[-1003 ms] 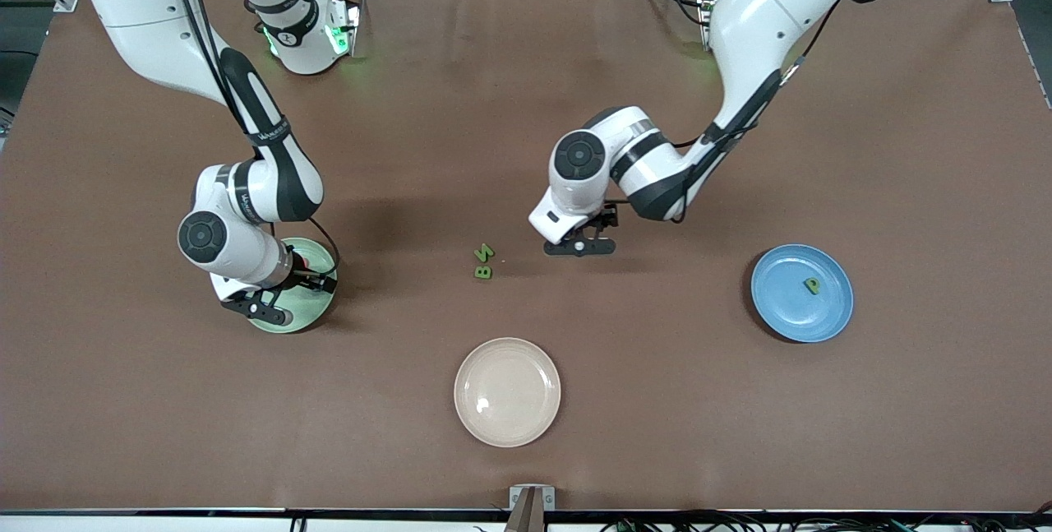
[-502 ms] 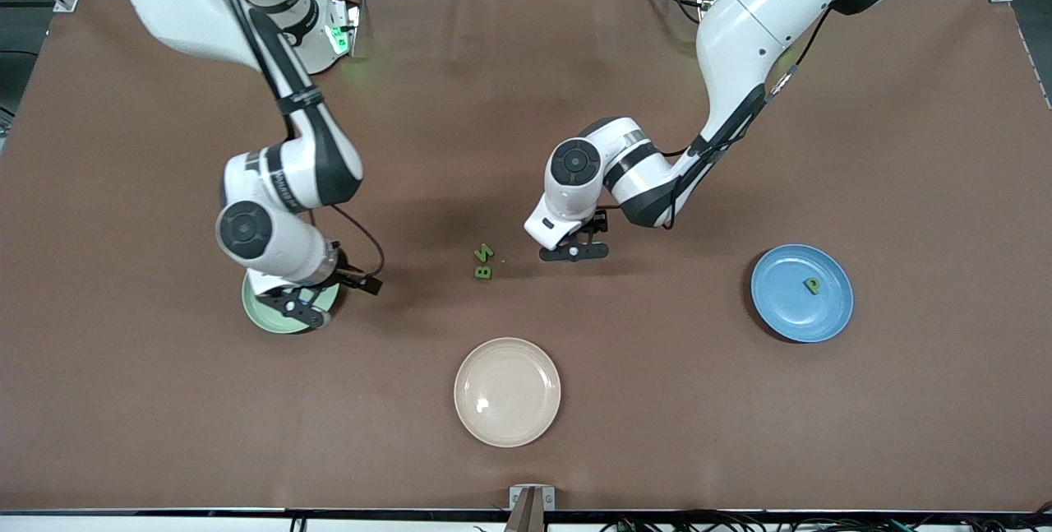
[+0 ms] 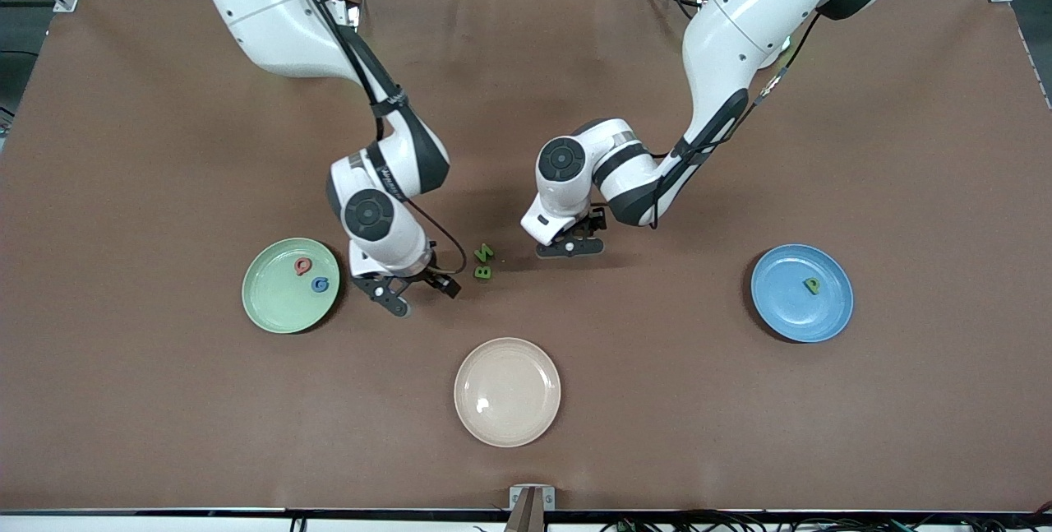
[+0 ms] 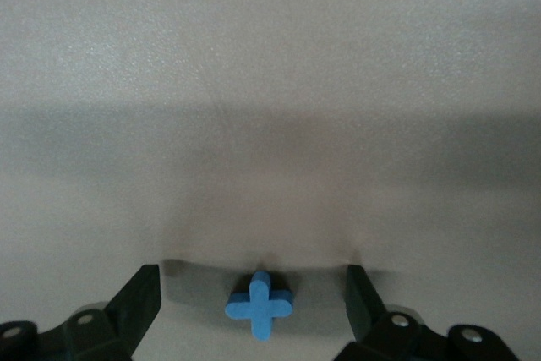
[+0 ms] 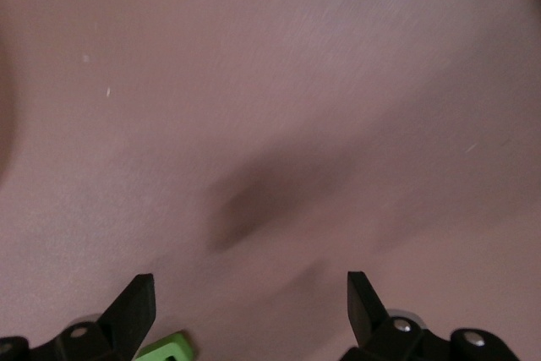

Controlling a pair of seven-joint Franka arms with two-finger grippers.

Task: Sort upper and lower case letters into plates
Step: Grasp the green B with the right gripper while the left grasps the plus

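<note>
A brown table [image 3: 904,400] is seen to carry three plates and several small toy letters. The pale green plate [image 3: 271,306] is found toward the right arm's end of the table, with a red letter [image 3: 303,266] and a blue letter [image 3: 320,284] lying in it, close together. The blue plate [image 3: 781,310] is found toward the left arm's end, with one green letter [image 3: 812,286] lying in it. A cream-beige plate [image 3: 507,391] is placed between the two and nearer to the front camera. The right gripper [image 3: 400,295] is held over bare table between the pale green plate and two green letters [image 3: 483,261]; its fingers are seen spread wide apart in the right wrist view, with nothing between them, and a green letter edge [image 5: 165,347] shows beside one finger. The left gripper [image 3: 570,248] is held low over the table, toward the left arm's end from the two green letters; its fingers [image 4: 139,302] stand apart on either side of a blue x-shaped letter [image 4: 259,303], which lies flat on the table between them, untouched by either finger.
</note>
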